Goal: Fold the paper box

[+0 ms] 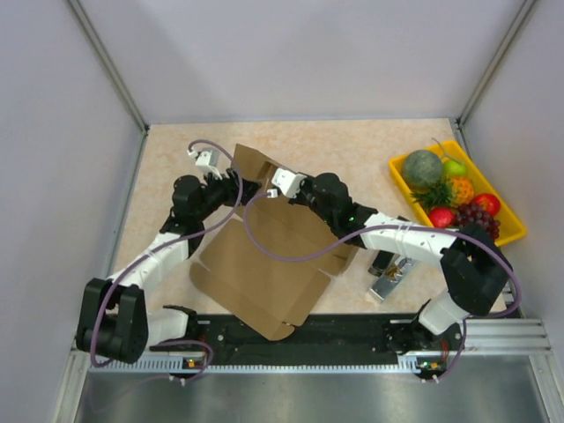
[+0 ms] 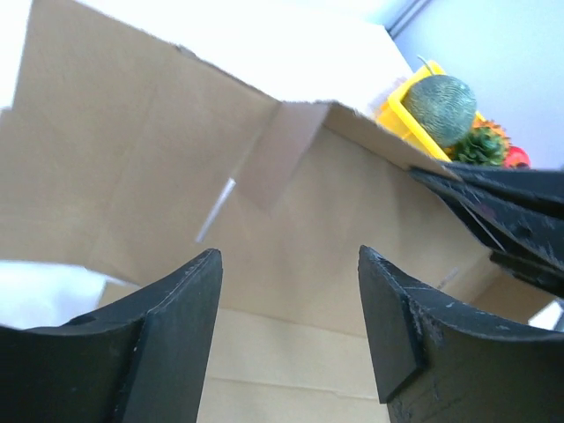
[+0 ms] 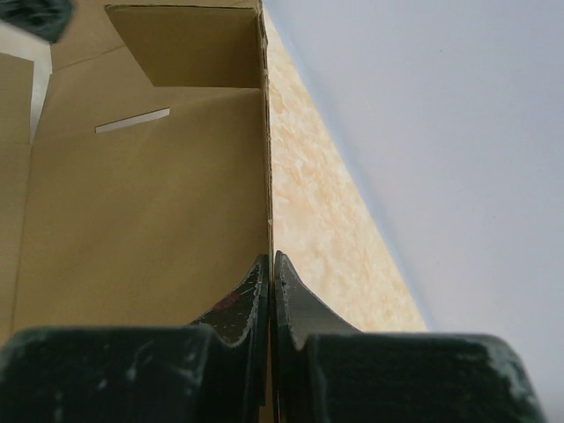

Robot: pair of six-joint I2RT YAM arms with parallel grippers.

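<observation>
The paper box [image 1: 264,264] lies in the middle of the tabletop [image 1: 352,150], close in front of both arm bases. Most of the sheet is flat, and its back wall [image 1: 251,165] is raised at the far side, between the two wrists. Our right claw [image 3: 271,291] is clenched on the top edge of that wall, with the thin board pinched between its fingers. Our left claw [image 2: 291,326] is released, its jaws apart with nothing between them, facing the inner face of the cardboard just ahead. We judge the box to be light and fairly stiff. It should bend cleanly along its creases but spring back if let go, and the whole sheet may slide on the smooth tabletop when pushed. The board is thin, so a hard pinch or a push away from a crease could dent or kink it. The best holds look like free panel edges and flaps near a crease, one claw steadying a raised wall while the other turns the next flap. The yellow tray [image 1: 511,231] of fruit stands well apart on the right.
</observation>
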